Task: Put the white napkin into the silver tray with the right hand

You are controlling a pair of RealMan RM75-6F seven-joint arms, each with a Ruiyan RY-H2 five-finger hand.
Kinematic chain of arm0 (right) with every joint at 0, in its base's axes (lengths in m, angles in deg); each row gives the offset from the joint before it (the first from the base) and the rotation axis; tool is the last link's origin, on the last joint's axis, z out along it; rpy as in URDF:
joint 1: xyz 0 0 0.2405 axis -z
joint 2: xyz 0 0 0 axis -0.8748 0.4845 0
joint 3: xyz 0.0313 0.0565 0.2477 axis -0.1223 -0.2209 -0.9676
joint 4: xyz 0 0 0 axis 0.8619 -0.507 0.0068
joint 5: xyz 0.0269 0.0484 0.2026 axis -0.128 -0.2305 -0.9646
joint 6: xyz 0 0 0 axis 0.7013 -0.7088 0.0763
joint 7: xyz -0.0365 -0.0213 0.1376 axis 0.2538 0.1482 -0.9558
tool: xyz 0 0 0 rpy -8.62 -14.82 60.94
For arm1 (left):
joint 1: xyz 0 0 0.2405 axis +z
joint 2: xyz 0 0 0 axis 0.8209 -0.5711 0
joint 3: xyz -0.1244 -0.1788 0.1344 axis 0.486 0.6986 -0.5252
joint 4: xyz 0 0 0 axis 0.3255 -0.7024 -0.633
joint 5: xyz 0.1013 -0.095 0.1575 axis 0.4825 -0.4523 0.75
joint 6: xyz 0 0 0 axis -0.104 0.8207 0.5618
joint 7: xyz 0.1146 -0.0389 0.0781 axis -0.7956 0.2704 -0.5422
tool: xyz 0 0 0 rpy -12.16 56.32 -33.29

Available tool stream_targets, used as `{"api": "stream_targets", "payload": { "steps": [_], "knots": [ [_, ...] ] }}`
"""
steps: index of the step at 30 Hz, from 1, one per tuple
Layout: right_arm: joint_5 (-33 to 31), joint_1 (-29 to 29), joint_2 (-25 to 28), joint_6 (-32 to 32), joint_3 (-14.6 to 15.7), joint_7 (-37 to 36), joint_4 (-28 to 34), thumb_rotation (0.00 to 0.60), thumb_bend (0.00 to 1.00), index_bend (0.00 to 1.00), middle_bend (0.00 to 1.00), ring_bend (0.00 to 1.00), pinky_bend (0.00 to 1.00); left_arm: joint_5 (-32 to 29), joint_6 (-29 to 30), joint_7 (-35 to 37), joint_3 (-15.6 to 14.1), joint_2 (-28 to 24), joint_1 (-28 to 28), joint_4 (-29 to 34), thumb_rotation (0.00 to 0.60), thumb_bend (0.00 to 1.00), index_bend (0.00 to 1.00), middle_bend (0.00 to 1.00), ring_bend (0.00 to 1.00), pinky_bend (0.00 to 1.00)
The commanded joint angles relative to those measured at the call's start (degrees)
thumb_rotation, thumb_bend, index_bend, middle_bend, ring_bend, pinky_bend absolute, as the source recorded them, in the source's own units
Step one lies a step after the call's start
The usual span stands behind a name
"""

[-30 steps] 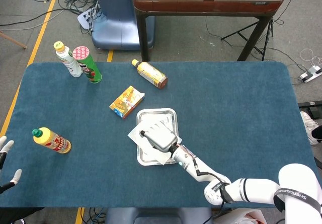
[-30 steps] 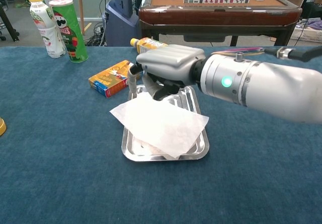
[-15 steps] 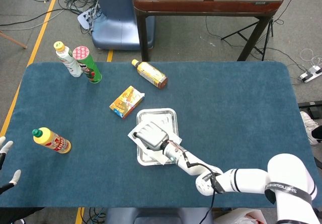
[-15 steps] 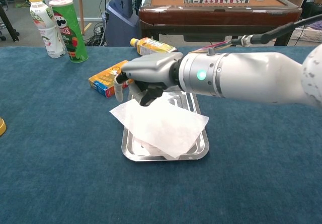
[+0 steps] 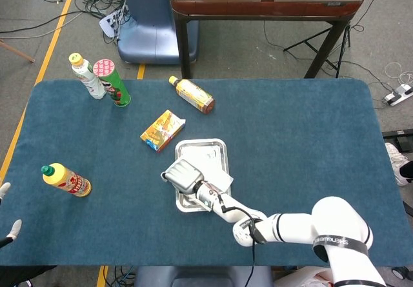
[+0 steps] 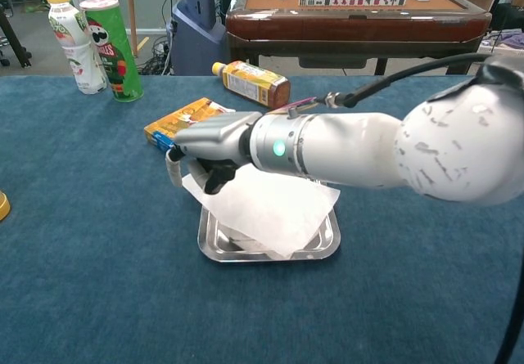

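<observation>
The white napkin (image 6: 274,207) lies spread over the silver tray (image 6: 327,241), its left corner hanging past the tray's left rim onto the blue cloth. My right hand (image 6: 205,147) hovers over that left corner, fingers curled downward, thumb and fingers apart on either side of it; no grip shows. In the head view the right hand (image 5: 182,175) covers the left half of the tray (image 5: 216,144), and a strip of napkin (image 5: 221,180) shows beside it. My left hand (image 5: 11,226) sits at the table's near left edge, fingers apart, holding nothing.
An orange box (image 6: 176,123) lies just behind the right hand. A brown bottle (image 6: 250,82) lies further back. A green can (image 6: 113,49) and a white bottle (image 6: 72,41) stand at the far left. A yellow bottle (image 5: 66,179) lies near the left hand.
My right hand has swept left across the napkin, from over the tray's middle to its left corner. The napkin and tray have stayed put. The left hand has barely moved.
</observation>
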Motion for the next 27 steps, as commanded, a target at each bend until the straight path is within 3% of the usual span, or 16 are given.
{"api": "stream_targets", "payload": {
  "steps": [1, 27],
  "knots": [
    [-0.39, -1.27, -1.58, 0.53, 0.37, -0.52, -1.92, 0.600, 1.00, 0.33, 1.00, 0.94, 1.00, 0.03, -0.08, 0.05, 0.00, -0.02, -0.03, 0.02, 0.600, 0.29, 0.12, 0.03, 0.01, 0.00],
    [-6.44, -5.05, -5.89, 0.31, 2.97, 0.61, -10.65, 0.600, 1.00, 0.33, 1.00, 0.94, 1.00, 0.52, -0.65, 0.01, -0.05, 0.13, -0.30, -0.10, 0.600, 0.29, 0.12, 0.03, 0.01, 0.00]
  ]
}}
